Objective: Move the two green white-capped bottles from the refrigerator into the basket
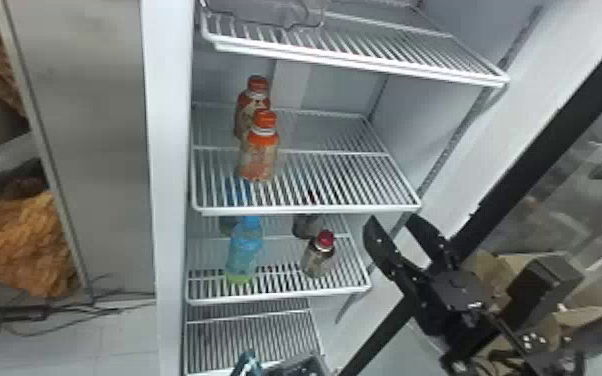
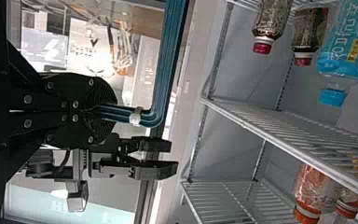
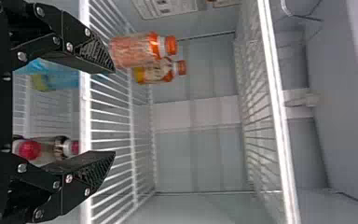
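Two orange-capped bottles (image 1: 259, 156) stand in the refrigerator (image 1: 170, 150); left end effector (image 2: 106, 112) closed and empty, right end effector (image 1: 399, 225) released.

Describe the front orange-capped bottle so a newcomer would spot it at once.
In the open refrigerator, go to the second shelf down in the head view. The bottle stands upright on that shelf's left side. It is nearer the front edge than the other orange-capped bottle, which it partly hides.
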`<state>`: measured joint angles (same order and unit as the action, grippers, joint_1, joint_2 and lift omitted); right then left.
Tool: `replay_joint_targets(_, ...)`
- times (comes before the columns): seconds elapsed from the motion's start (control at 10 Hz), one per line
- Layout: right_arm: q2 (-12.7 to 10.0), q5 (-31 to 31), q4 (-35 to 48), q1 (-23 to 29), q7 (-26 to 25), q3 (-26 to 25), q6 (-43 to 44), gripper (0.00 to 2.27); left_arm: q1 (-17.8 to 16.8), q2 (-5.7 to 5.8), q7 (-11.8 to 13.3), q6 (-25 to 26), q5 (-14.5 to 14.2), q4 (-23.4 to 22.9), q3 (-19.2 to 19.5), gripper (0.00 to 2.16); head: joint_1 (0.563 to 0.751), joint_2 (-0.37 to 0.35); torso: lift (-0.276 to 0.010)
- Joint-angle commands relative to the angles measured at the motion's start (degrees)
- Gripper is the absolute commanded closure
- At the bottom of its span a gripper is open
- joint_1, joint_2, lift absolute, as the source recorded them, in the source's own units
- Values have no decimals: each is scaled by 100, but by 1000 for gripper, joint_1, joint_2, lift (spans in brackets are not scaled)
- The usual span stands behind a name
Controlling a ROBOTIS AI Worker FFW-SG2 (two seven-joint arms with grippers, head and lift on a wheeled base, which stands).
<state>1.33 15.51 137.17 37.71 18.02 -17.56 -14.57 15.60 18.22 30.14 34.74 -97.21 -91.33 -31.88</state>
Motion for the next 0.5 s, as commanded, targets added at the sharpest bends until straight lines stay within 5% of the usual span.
replay_joint_targets(0.0, -1, -9, -196, -73, -9, 19, 234, 386, 0, 6, 1, -1, -2, 0, 0, 1216, 695, -350, -4)
replay_joint_targets(0.2, -1, -55, -450, -199, -9, 122, 375, -1, 0, 6, 1, -1, -2, 0, -11, 1216, 695, -350, -4)
replay_joint_targets(0.4, -1, -55, -660, -270, -9, 179, 515, 18, -14, 6, -8, 13, 9, 0, -23, 1216, 695, -350, -4)
